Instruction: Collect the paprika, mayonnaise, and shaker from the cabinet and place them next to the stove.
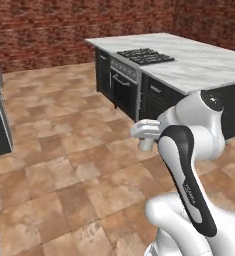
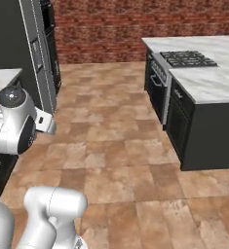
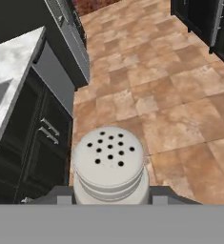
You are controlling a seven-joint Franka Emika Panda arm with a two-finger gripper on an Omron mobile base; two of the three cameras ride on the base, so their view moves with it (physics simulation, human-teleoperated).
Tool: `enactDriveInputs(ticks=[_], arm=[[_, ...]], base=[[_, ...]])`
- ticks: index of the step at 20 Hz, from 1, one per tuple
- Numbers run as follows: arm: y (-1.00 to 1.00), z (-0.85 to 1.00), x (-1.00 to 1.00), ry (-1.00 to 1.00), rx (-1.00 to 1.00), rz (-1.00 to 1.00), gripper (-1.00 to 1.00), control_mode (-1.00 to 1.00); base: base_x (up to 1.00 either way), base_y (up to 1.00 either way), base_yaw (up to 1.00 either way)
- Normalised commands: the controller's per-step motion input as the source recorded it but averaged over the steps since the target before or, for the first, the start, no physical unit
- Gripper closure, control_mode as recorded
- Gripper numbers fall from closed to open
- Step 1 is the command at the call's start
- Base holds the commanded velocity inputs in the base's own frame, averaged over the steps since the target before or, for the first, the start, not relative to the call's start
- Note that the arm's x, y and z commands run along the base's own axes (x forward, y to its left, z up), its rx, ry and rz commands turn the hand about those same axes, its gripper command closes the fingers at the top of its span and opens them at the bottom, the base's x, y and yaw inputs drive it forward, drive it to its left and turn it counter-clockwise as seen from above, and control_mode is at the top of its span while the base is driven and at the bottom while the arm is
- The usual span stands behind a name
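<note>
So the gripper is pinched tight on the shaker, which sits right up in the hand view with its holed top facing the camera, floor tiles below it. The stove is set into the marble-topped island, well apart from the arm. My take: carry it upright and steady while rolling over, don't loosen the squeeze, and aim for bare marble just beside the burners, not on the grates. Lower it flat before letting go so it doesn't tip.
</note>
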Motion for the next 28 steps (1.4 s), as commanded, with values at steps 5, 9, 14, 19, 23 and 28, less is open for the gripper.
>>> enactDriveInputs(ticks=[5, 9, 14, 19, 23, 28], arm=[[0.0, 0.0, 0.0, 0.0, 0.0, 0.0, 1.0, 1.0], [0.0, 0.0, 0.0, 0.0, 0.0, 0.0, 1.0, 1.0], [0.0, 0.0, 0.0, 0.0, 0.0, 0.0, 1.0, 1.0], [0.0, 0.0, 0.0, 0.0, 0.0, 0.0, 1.0, 1.0], [0.0, 0.0, 0.0, 0.0, 0.0, 0.0, 1.0, 1.0], [0.0, 0.0, 0.0, 0.0, 0.0, 0.0, 1.0, 1.0]], base=[[0.49, 0.33, -0.61], [0.84, 0.62, -0.48], [0.98, 0.74, -0.41], [1.0, 0.87, -0.35], [0.97, 0.96, -0.32], [0.93, 1.0, -0.29]])
